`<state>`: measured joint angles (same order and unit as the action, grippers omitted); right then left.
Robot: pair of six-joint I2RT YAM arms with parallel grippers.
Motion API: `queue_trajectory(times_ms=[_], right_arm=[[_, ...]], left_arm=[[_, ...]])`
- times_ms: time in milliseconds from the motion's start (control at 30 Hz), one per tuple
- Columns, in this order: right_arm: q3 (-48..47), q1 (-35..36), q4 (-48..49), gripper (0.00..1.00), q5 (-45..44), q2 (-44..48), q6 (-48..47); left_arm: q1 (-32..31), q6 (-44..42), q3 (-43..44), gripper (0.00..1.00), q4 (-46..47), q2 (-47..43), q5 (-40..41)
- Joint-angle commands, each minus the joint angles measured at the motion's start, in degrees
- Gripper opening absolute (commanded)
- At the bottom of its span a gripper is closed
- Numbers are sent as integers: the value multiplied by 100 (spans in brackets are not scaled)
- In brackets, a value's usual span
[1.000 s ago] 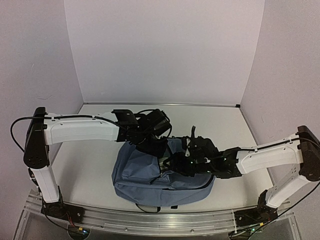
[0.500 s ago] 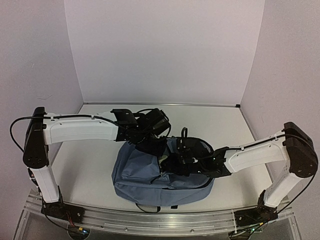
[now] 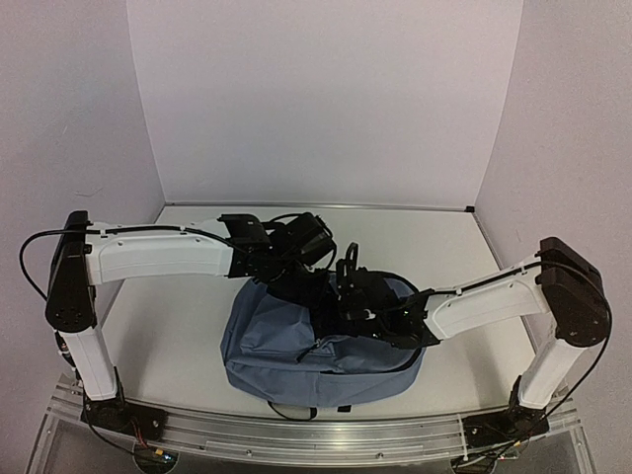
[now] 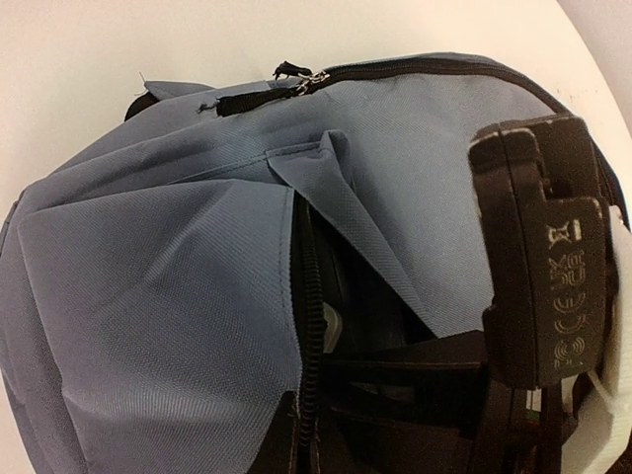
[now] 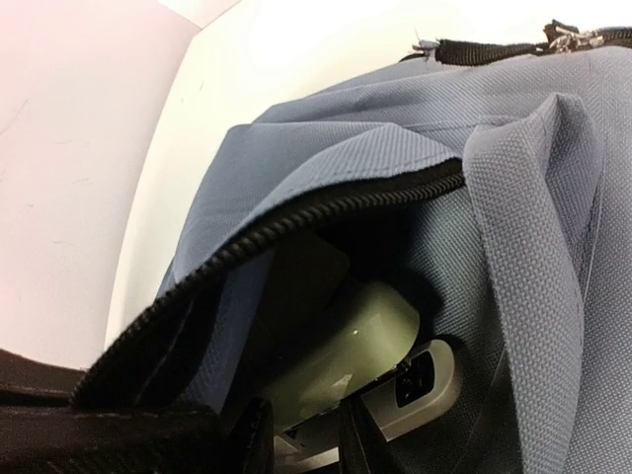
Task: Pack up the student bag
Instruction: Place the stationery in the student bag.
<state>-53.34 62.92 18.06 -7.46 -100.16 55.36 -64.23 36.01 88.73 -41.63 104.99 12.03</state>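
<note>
student bag (image 3: 286, 355) lies slumped on the white surface (image 3: 168, 316), near-centre, between the two arms. Its front pocket's zip (image 5: 326, 212) is open and the mouth gapes at the bag's far side, where both arms meet. A second zip (image 4: 415, 67) runs closed as far as I can see. Inside the mouth there's a pale rounded item (image 5: 346, 341), and just beside it a grey-white item (image 5: 427, 380) with a dark socket. Can't identify either.

Handling, my read: thin soft fabric, light, no frame. It will sag, and the mouth will collapse if nothing props it. Best hold is the fabric lip right beside the zip teeth; grabbing the body panel would only bunch cloth.

left pincer (image 3: 296, 279) sits at the far rim of the mouth, clenched. It looks to be pinching the lip, but the contact is hidden. right pincer (image 3: 341, 301) is inside the mouth from the right — can't tell whether it's released or grasping something.

Writing: no brand visible on the bag. The black housing (image 4: 543, 257) on the right wrist carries pale stamped symbols — compliance-mark style, not readable.
</note>
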Motion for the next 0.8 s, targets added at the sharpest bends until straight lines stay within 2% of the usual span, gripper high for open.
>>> queue_trajectory(times_ms=[0,100,367,400,500,567,767], right_arm=[[201,-25,351,32,-304,495,-271],[585,-29,306,43,-404,1033,-296],[1205,-25,-683,61,-646,2575,-203],[1192,-28,-956,62,-772,2722,-171],[1088,-70,-1663,64,-1119,2985,-166],[1070,-97,-1790,65,-1202,3156,-252],[888,-106,-2078,66,-854,3578,-1205]], left_arm=[[40,23,158,0,231,-168,36],[51,38,129,0,276,-172,22],[60,67,116,3,521,-146,-159],[60,47,115,8,595,-136,-239],[51,-41,95,34,842,-132,-591],[51,-47,24,45,1037,-214,-873],[120,79,-643,67,1666,-895,-1427]])
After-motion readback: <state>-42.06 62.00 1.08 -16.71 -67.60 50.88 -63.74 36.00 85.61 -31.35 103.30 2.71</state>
